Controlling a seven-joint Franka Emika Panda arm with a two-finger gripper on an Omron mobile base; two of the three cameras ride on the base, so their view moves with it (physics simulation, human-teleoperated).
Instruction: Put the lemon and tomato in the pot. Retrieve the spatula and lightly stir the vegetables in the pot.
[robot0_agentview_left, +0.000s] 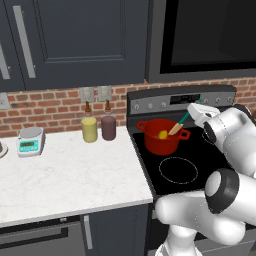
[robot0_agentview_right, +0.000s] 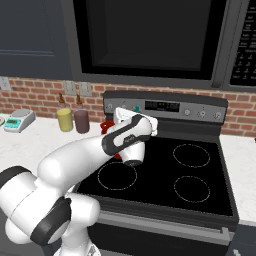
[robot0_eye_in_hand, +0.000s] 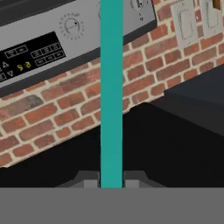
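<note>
Over the stove's back-left burner, pincer (robot0_eye_in_hand: 111, 183) clamped on the spatula (robot0_agentview_left: 179, 125), blade dipped into the pot (robot0_agentview_left: 160, 136) beside the lemon (robot0_agentview_left: 163, 134). Tomato hidden, probably inside. Stirring step in hand. Next: gentle, small sweeps, blade low, clear of the rim.

The black stovetop (robot0_agentview_left: 200, 165) bears the red pot (robot0_agentview_left: 160, 141); two bottles (robot0_agentview_left: 99, 127) and a scale (robot0_agentview_left: 30, 140) stand on the white counter (robot0_agentview_left: 70, 175).

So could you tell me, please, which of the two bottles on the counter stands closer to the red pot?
The dark purple-maroon bottle: it stands on the stove side of the pale-yellow bottle, so nearer the red pot.
</note>
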